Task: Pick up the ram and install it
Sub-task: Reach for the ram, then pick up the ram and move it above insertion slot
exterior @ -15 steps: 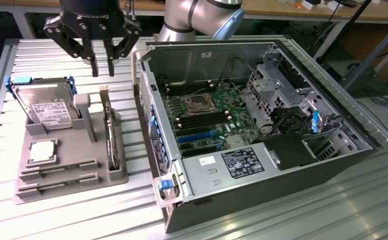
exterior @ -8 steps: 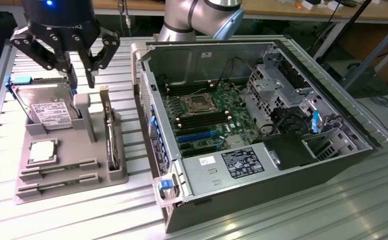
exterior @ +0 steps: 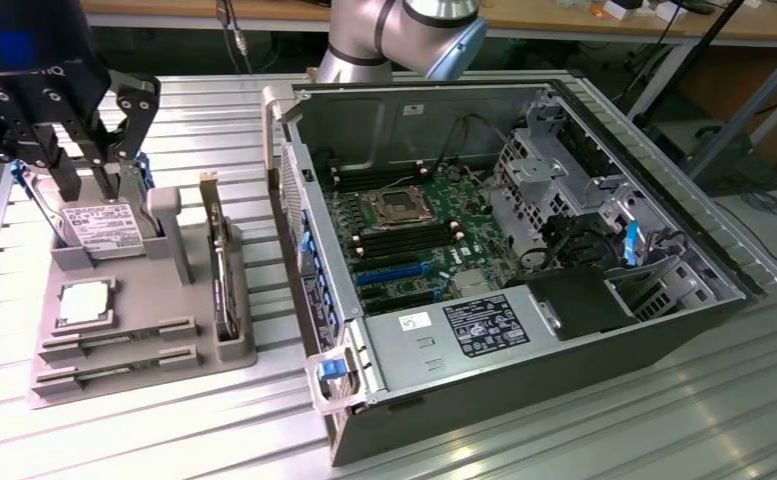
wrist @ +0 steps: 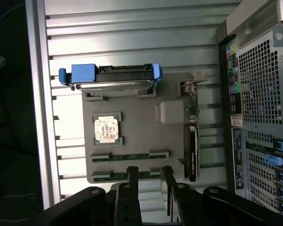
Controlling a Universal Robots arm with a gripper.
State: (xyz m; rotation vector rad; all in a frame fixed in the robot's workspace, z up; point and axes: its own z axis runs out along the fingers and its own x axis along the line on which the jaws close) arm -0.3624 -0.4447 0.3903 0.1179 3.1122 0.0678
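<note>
The ram (exterior: 219, 262) (wrist: 191, 141) stands on its long edge in a holder at the 6 o'clock end of a grey tray (exterior: 155, 300). It is a thin green board with dark chips. In the exterior view its long axis runs from 9 to 3 o'clock, toward the near wall of the open computer case (exterior: 388, 125), which sits just beside the tray at 3 o'clock.

The jaws are spread and pinch nothing; the fingertips (wrist: 132, 175) show a clear gap between them. In the exterior view they hang at about 12 o'clock from the ram, apart from it, in front of the top of the hard drive (exterior: 95, 225).

The hard drive stands upright at the tray's 12 o'clock end. A square processor (exterior: 84, 302) lies flat at 6 o'clock from the drive. Tray and case rest on a slatted metal surface (exterior: 562, 430).
</note>
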